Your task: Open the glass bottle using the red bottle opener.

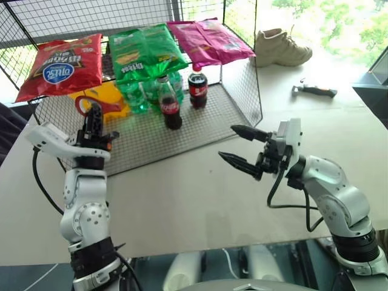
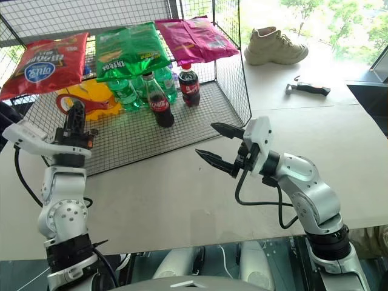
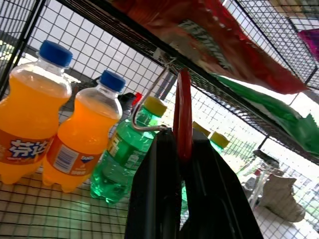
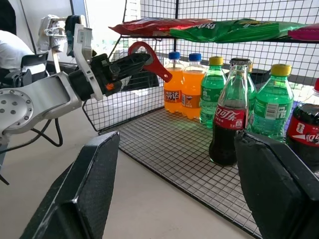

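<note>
Both arms are built of glossy white rounded shells joined by silver-grey joint housings with small screw heads, ending in black ribbed collars near the base. Black cables loop loosely beside each forearm. The left gripper [image 1: 94,118] and right gripper [image 1: 237,145] carry matte black, tapered, pointed fingers [image 1: 248,131] on black mounts.

The glass bottle [image 4: 230,115] is clear, glossy glass with a smooth red label. The red bottle opener [image 4: 149,59] looks like smooth, shiny plastic. At the bottle's nine o'clock, orange soda bottles [image 4: 181,84] are glossy plastic. The wire rack [image 1: 145,130] is thin matt metal mesh; chip bags [image 1: 145,51] above gleam like foil.
</note>
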You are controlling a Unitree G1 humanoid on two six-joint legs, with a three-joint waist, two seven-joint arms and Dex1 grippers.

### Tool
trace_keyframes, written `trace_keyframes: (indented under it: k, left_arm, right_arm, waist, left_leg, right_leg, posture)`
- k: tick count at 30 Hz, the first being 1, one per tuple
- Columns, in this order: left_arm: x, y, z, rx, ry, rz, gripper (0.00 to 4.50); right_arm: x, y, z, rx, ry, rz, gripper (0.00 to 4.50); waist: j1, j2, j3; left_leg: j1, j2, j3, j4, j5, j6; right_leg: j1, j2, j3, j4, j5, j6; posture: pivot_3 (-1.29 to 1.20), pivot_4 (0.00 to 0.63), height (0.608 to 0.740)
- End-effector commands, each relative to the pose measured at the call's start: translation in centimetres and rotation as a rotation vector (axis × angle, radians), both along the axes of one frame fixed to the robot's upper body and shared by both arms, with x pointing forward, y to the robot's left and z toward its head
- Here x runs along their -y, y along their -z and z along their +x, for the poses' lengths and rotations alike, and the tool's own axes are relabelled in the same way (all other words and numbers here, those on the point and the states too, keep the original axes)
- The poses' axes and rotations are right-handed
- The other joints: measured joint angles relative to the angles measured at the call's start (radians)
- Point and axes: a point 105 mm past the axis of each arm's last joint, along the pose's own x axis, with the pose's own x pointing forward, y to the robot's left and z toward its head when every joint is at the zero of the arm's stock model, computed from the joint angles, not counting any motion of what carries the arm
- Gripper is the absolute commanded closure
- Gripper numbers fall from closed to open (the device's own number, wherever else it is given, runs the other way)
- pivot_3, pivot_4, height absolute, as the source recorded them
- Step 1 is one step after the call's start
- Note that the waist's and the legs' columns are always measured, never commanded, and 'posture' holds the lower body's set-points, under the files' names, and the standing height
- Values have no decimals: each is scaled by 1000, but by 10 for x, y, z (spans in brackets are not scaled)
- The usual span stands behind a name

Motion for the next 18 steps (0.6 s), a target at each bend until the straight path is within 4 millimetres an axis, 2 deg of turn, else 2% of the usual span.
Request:
trace_keyframes:
  k: [1,7,11,13,18]
  left_arm:
    - [15,-13,-10,72,118,-79,4409]
    - [46,-4,-19,51,388,-150,4409]
    - [99,11,-29,-45,752,-98,4409]
    - [118,18,-34,-88,898,-68,4409]
    - [147,25,-37,-164,1153,47,4409]
  right_arm:
    - [0,-12,0,50,1,17,812]
    - [-3,-8,3,7,-9,-2,812]
    - [-14,9,6,-112,-60,-121,812]
    - [-20,14,7,-162,-93,-168,812]
    - [-30,32,1,-298,-243,-289,812]
  waist:
    - [0,0,0]
    - [-2,0,0]
    - [-3,0,0]
    - [-4,0,0]
    - [-10,0,0]
  left_leg:
    - [0,0,0,0,0,0]
    - [0,0,0,0,0,0]
    - [0,0,0,0,0,0]
    - [0,0,0,0,0,0]
    - [1,0,-1,0,0,0]
  right_leg:
    - [0,0,0,0,0,0]
    - [0,0,0,0,0,0]
    - [0,0,0,0,0,0]
    - [0,1,0,1,0,0]
    - [1,2,0,1,0,-1]
  posture:
    - [0,150,740]
    - [0,150,740]
    - [0,150,740]
    - [0,150,740]
    - [0,150,740]
